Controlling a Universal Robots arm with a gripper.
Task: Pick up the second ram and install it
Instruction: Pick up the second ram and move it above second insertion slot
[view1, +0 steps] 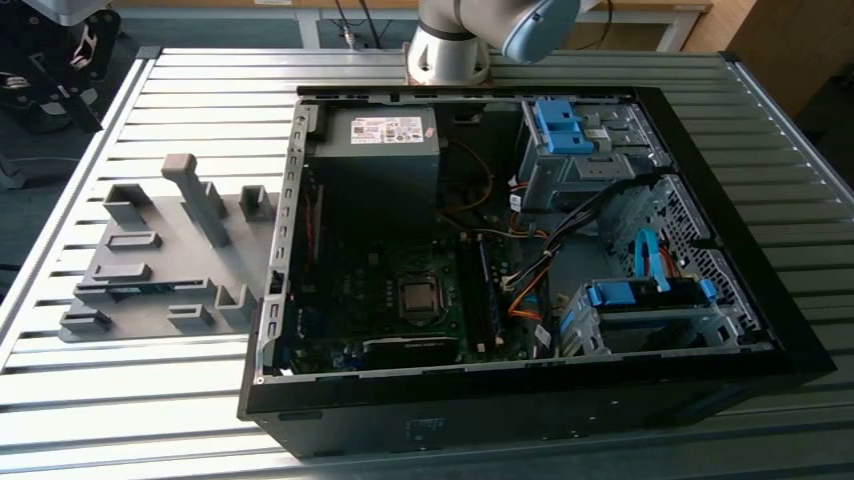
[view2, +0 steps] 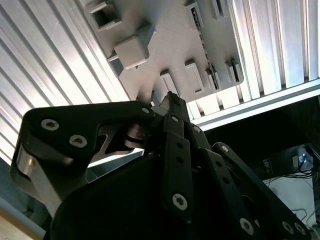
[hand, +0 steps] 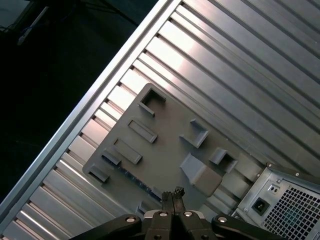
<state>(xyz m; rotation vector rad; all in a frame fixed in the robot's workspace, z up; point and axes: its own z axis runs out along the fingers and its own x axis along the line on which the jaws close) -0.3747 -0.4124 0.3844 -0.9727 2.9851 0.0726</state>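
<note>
The second ram is a thin blue-green strip lying in a slot of the grey fixture, on the exterior view's left, beside the open computer case. In the first wrist view the ram shows as a dark line along the fixture's edge. My gripper hangs high above the fixture, its fingers pressed together with nothing between them. The second wrist view shows the same shut gripper over the fixture.
The case stands on a slatted aluminium table, with the arm's base behind it. Inside are the motherboard, a power supply and blue drive brackets. The table's edge drops to a dark floor.
</note>
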